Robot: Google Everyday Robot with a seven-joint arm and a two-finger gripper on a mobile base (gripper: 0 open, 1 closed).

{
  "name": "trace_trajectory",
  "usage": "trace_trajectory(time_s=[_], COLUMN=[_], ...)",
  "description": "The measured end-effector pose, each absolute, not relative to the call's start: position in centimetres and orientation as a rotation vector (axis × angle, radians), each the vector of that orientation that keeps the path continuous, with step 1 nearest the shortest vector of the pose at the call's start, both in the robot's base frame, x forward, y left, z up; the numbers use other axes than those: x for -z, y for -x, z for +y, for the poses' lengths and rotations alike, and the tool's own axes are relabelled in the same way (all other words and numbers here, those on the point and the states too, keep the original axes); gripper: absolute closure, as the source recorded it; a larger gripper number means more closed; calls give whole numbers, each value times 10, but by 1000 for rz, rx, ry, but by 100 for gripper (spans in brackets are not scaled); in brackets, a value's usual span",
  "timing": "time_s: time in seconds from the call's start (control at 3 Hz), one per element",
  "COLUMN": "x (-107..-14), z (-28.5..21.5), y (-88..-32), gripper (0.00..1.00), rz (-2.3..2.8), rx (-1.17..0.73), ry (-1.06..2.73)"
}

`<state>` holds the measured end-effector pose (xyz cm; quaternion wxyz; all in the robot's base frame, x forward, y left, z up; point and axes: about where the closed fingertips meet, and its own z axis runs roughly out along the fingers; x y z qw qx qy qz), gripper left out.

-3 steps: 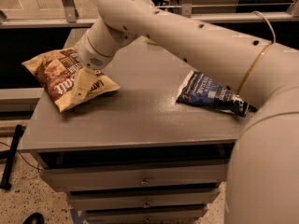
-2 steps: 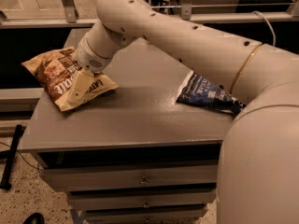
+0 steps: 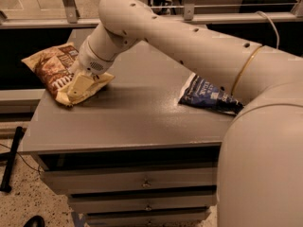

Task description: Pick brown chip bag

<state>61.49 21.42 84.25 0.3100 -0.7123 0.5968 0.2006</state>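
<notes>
The brown chip bag [image 3: 49, 69] lies crinkled on the back left part of the grey cabinet top [image 3: 137, 108], with white lettering on its brown face and a pale-yellow lower end. My gripper [image 3: 77, 88] reaches down from the long white arm [image 3: 189, 37] and rests on the bag's near, pale-yellow end, covering part of it. The bag lies flat on the surface.
A dark navy-blue chip bag [image 3: 208, 94] lies on the right side of the top, partly behind my arm's body. The cabinet has drawers [image 3: 142, 182] below its front edge. A rail and dark opening run behind the cabinet. A black pole [image 3: 12, 160] leans at the lower left.
My gripper has shifted a little to the left and lower onto the near end of the brown chip bag. The bag has stayed on the surface.
</notes>
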Motion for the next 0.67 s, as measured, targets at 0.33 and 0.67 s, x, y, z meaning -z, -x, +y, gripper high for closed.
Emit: trace_trajectory(time_s=[0.33,0.67], x=[-851,-886], z=[210,196], y=[-617,-623], gripper=[87,100], rz=[1574,1532], rx=[-526,-515], ry=[1849,1764])
